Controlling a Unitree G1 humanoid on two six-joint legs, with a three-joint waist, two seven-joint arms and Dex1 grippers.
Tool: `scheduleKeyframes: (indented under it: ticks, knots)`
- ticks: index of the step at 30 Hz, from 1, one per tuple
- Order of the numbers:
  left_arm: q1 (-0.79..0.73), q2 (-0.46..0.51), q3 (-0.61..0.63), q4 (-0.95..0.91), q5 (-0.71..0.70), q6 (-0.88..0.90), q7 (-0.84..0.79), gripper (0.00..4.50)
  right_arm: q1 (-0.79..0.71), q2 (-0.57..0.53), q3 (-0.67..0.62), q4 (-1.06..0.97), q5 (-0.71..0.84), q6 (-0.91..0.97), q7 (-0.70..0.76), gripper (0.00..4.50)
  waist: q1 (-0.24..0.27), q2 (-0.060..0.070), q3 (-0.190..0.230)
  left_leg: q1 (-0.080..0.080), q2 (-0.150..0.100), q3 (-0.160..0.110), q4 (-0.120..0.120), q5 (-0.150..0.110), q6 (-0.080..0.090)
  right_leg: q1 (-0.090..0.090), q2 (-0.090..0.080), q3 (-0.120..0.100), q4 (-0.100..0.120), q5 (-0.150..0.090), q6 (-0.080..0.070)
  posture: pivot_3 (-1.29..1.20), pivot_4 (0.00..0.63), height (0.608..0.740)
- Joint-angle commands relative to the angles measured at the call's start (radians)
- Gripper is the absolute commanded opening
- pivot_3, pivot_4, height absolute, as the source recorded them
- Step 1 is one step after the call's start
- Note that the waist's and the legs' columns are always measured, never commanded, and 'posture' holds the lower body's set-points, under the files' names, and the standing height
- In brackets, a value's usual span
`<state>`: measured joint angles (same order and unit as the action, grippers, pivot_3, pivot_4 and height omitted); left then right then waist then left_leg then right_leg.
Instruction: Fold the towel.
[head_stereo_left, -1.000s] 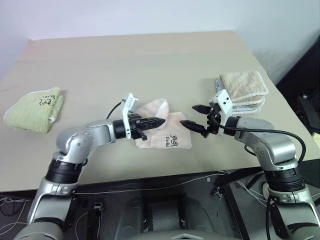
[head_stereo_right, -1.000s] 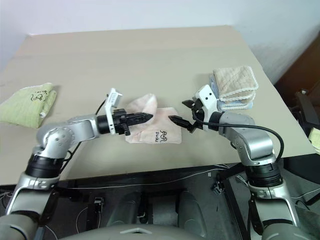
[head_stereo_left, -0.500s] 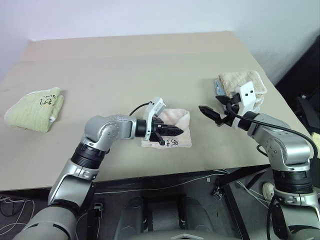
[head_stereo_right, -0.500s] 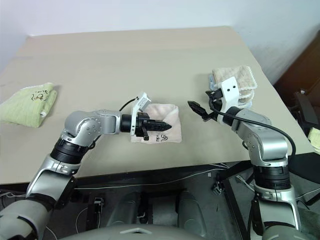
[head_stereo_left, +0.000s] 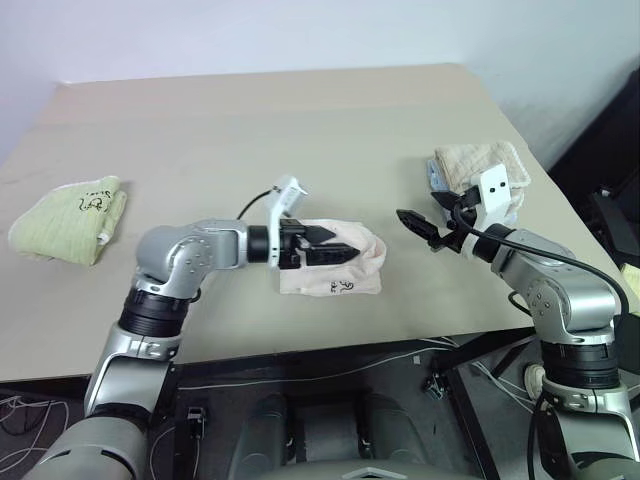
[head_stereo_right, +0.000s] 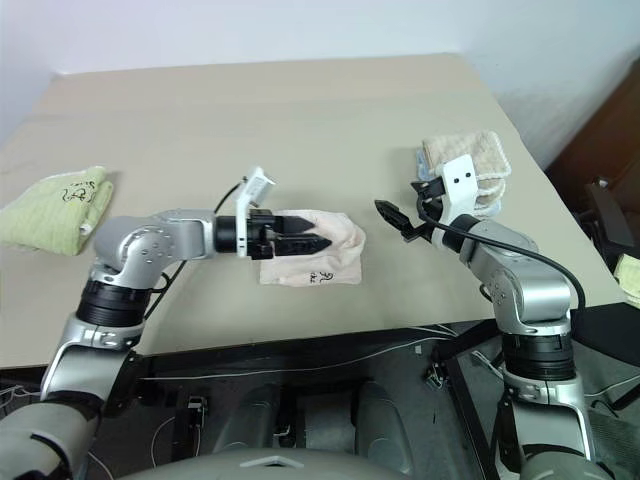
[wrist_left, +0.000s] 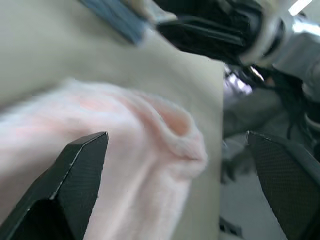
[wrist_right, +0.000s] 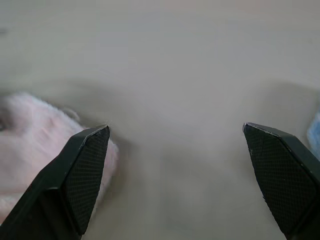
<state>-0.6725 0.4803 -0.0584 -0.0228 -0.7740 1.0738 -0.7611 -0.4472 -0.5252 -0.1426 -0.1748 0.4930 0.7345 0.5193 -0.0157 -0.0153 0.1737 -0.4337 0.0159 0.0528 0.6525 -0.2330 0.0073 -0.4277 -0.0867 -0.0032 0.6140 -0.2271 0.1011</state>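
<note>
The pale pink towel (head_stereo_left: 352, 278) lies folded into a small rectangle near the table's front edge, its dark embroidered mark facing the front. My left gripper (head_stereo_left: 332, 246) hovers just over the towel's left part, open, holding nothing; in the left wrist view the pink towel (wrist_left: 125, 150) lies between and below the spread fingers (wrist_left: 75, 180). My right gripper (head_stereo_left: 420, 230) is open to the right of the towel, apart from it and above bare table. The right wrist view has the towel's edge (wrist_right: 30, 145) beside one finger.
A folded light green towel (head_stereo_left: 70, 215) lies at the table's far left. A stack of beige and light blue towels (head_stereo_left: 482, 168) sits at the right edge, just behind my right wrist. The tan table (head_stereo_left: 300, 130) stretches open behind the towel.
My left gripper has laid the lifted pink flap over to the right, opened and drawn back a little to the left. My right gripper has moved off to the right, away from the towel.
</note>
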Motion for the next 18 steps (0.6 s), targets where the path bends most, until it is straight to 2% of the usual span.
scheduleKeyframes:
  ticks: [1,3,5,9,14,17,18]
  knots:
    - [0.041,0.067,0.092,-0.001,0.023,-0.116,-0.069,4.46,-0.045,0.018,-0.015,-0.082,0.077,0.059,0.009,4.50,0.001,0.000,0.000,0.000,0.000,0.000,0.000,0.000,0.000,0.000,0.000,0.000,0.000,0.000,0.000,0.00,0.150,0.740]
    - [0.056,0.085,0.086,0.018,0.069,-0.187,-0.083,4.50,-0.056,0.029,0.002,-0.099,0.090,0.075,0.005,3.86,0.005,0.000,0.000,0.000,0.000,0.000,0.000,0.000,0.000,0.000,0.000,0.000,0.000,0.000,0.000,0.00,0.150,0.740]
    - [0.060,0.067,0.099,0.046,0.100,-0.267,-0.082,4.11,-0.062,0.042,0.014,-0.118,0.118,0.094,0.018,3.22,0.011,0.000,0.000,0.000,0.000,0.000,0.000,0.000,0.000,0.000,-0.001,0.000,0.000,-0.001,-0.002,0.00,0.150,0.740]
    - [0.040,0.039,0.136,0.099,0.065,-0.272,-0.115,2.89,-0.089,0.105,0.045,-0.126,0.167,0.139,0.009,1.86,0.011,0.000,0.000,0.000,0.000,0.001,0.001,0.000,0.000,0.001,-0.003,0.000,-0.001,-0.002,-0.003,0.00,0.150,0.740]
    - [0.016,0.035,0.110,0.146,0.105,-0.329,-0.184,1.13,-0.106,0.175,0.080,-0.089,0.169,0.162,-0.020,0.02,0.004,0.000,0.000,0.000,0.000,0.000,0.001,0.000,0.000,0.000,0.000,-0.001,0.000,0.000,0.000,0.00,0.150,0.740]
    - [0.009,0.018,0.091,0.136,0.092,-0.348,-0.260,0.08,-0.105,0.192,0.104,-0.077,0.155,0.159,-0.022,0.00,0.004,0.000,0.000,0.000,0.000,0.000,0.001,0.000,0.000,0.000,-0.001,-0.001,0.001,0.000,0.000,0.00,0.150,0.740]
    - [0.009,0.011,0.092,0.129,0.077,-0.340,-0.283,0.03,-0.106,0.194,0.106,-0.076,0.155,0.161,-0.023,0.00,0.005,0.000,0.000,0.000,0.000,0.000,0.001,0.000,0.000,0.000,-0.001,-0.001,0.001,0.000,0.000,0.00,0.150,0.740]
